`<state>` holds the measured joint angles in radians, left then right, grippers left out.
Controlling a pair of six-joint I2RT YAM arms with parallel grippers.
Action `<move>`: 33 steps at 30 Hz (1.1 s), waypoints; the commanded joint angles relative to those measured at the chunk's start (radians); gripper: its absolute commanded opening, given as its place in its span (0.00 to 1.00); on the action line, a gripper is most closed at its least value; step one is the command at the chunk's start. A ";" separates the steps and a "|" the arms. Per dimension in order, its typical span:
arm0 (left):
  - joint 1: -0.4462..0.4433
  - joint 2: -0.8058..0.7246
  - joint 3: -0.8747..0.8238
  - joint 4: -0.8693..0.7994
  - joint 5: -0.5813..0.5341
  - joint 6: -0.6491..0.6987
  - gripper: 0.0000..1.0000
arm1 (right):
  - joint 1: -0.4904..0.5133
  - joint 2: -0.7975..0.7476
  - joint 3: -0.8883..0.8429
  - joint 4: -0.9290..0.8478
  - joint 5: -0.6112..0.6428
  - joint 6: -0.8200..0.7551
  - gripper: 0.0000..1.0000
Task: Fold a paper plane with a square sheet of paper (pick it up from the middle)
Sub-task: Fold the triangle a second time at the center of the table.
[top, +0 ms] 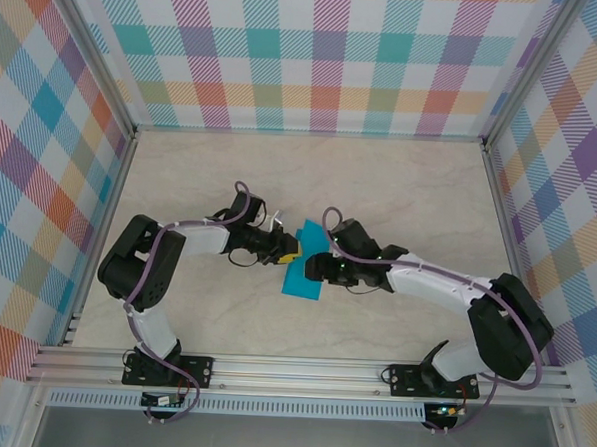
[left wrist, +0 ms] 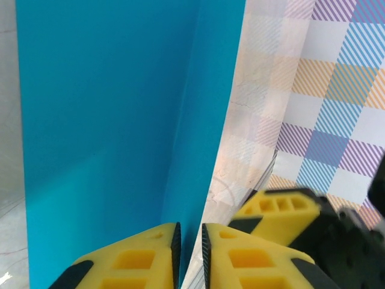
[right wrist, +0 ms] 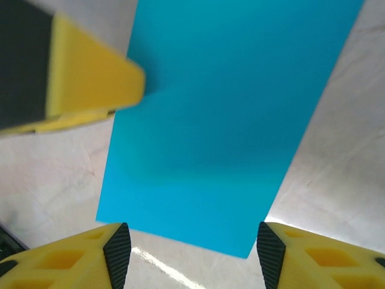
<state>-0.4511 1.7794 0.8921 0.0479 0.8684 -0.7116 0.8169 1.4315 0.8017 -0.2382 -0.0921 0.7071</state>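
Across the pale table [top: 400, 189], between plaid walls [top: 327, 55], the left arm [top: 177, 252] and the right arm [top: 445, 286] reach inward and meet near the middle. Between them sits the square sheet of paper [right wrist: 228, 108], teal-blue and narrowed by a fold, with one flap standing upright in the left wrist view. The left gripper [left wrist: 191, 247] is clenched on the sheet's edge. The right gripper [right wrist: 192, 253] is released, its jaws spread wide on either side of the paper's near end.
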 commanded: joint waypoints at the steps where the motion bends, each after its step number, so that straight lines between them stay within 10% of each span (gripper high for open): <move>1: -0.008 0.014 0.023 -0.031 -0.018 -0.001 0.15 | 0.115 0.004 0.090 -0.116 0.203 -0.071 0.62; 11: -0.008 0.012 0.023 -0.042 -0.020 -0.008 0.12 | 0.355 0.237 0.351 -0.349 0.535 -0.066 0.68; 33: -0.009 0.017 0.037 -0.059 -0.012 0.002 0.12 | 0.393 0.332 0.427 -0.446 0.637 -0.006 0.47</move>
<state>-0.4511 1.7794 0.9024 0.0021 0.8467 -0.7170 1.2011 1.7763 1.2121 -0.6415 0.5026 0.6796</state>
